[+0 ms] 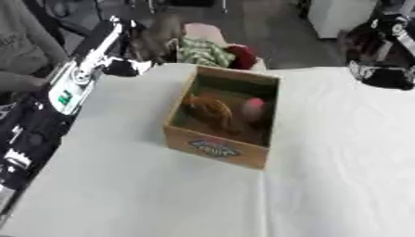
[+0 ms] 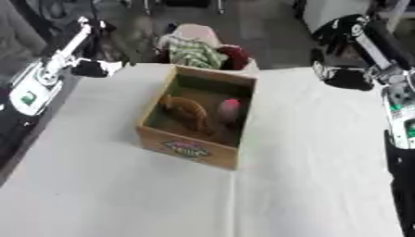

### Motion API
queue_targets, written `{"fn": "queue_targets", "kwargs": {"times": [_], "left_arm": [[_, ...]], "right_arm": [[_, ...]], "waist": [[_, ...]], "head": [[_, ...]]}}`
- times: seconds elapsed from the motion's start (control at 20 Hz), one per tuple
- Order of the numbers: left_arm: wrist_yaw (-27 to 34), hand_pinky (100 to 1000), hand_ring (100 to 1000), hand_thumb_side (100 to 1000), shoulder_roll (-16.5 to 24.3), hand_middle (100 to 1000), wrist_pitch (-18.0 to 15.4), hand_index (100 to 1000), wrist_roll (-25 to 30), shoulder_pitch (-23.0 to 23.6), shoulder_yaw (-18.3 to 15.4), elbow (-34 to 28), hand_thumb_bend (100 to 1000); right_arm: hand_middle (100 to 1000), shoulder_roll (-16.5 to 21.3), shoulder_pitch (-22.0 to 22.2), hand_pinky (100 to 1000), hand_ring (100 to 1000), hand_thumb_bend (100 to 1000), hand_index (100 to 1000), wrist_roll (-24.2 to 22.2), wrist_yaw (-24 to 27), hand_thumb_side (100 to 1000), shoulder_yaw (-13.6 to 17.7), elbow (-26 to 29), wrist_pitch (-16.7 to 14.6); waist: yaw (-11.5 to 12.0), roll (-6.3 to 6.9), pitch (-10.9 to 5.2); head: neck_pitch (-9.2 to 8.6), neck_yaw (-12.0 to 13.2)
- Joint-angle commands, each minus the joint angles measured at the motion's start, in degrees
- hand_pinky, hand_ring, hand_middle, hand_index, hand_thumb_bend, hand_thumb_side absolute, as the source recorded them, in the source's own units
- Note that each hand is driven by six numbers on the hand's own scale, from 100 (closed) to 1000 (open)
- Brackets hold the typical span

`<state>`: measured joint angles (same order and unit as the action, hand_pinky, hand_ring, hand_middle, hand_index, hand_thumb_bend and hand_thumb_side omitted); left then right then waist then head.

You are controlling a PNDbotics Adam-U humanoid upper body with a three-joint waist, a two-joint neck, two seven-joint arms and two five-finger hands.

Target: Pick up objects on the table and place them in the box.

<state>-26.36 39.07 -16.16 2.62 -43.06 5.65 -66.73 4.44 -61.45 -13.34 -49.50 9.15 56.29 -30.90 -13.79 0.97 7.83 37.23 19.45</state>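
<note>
An open cardboard box with a printed label on its front stands in the middle of the white table. Inside it lie an orange-brown object and a pink rounded object. My left hand hovers over the table's far left corner, left of the box and apart from it. My right hand hangs over the far right part of the table, well right of the box. Both hands show white and black parts. I see no loose object on the table outside the box.
Behind the table's far edge, just beyond the box, sits a pile with a green striped cloth and something red. The table's left edge runs diagonally along my left arm.
</note>
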Motion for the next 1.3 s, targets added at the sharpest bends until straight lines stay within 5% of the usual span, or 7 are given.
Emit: {"fn": "queue_targets", "kwargs": {"times": [0.05, 0.6, 0.75, 1.05, 1.1, 1.3], "left_arm": [[-1.24, 640, 264, 227, -1.35, 187, -1.04, 293, 2.31, -2.41, 1.39, -0.74, 100], [-7.73, 668, 350, 237, -9.27, 265, -5.32, 363, 7.56, -2.76, 5.45, 3.91, 100], [-9.22, 695, 456, 246, -9.79, 382, -5.72, 456, 7.65, -2.2, 5.67, 4.89, 114], [-8.91, 817, 710, 295, -8.96, 689, -6.65, 730, 9.72, -1.37, 5.58, 4.05, 673], [-8.17, 830, 734, 284, -8.61, 719, -6.75, 750, 10.12, -1.25, 5.4, 3.58, 725], [-4.26, 895, 810, 523, -6.83, 817, -6.69, 821, 11.21, -0.79, 4.65, 1.34, 865]], "right_arm": [[522, -0.01, -0.98, 443, 499, 100, 696, -0.37, 1.01, 100, -0.06, 1.54, -0.01], [521, -0.75, -0.98, 442, 498, 100, 696, -1.02, 1.92, 100, 0.0, 1.99, 0.32], [520, -0.73, -0.83, 441, 497, 100, 696, -1.07, 1.97, 100, 0.1, 2.09, 0.45], [520, -0.67, -0.58, 441, 497, 100, 696, -1.28, 2.06, 100, 0.2, 2.35, 0.6], [520, -0.63, -0.54, 441, 497, 100, 695, -1.29, 2.07, 100, 0.23, 2.36, 0.63], [519, -0.44, -0.45, 441, 496, 100, 696, -1.25, 2.09, 100, 0.35, 2.43, 0.77]], "waist": [[-0.27, -0.02, -1.17], [-1.53, -0.27, -0.85], [-1.57, -0.18, -0.82], [-1.35, -0.11, -0.89], [-1.27, -0.11, -0.91], [-0.87, -0.16, -1.01]], "head": [[0.09, 0.8], [-0.17, 2.07], [-0.18, 2.14], [-0.22, 2.12], [-0.2, 2.05], [-0.23, 1.8]]}}
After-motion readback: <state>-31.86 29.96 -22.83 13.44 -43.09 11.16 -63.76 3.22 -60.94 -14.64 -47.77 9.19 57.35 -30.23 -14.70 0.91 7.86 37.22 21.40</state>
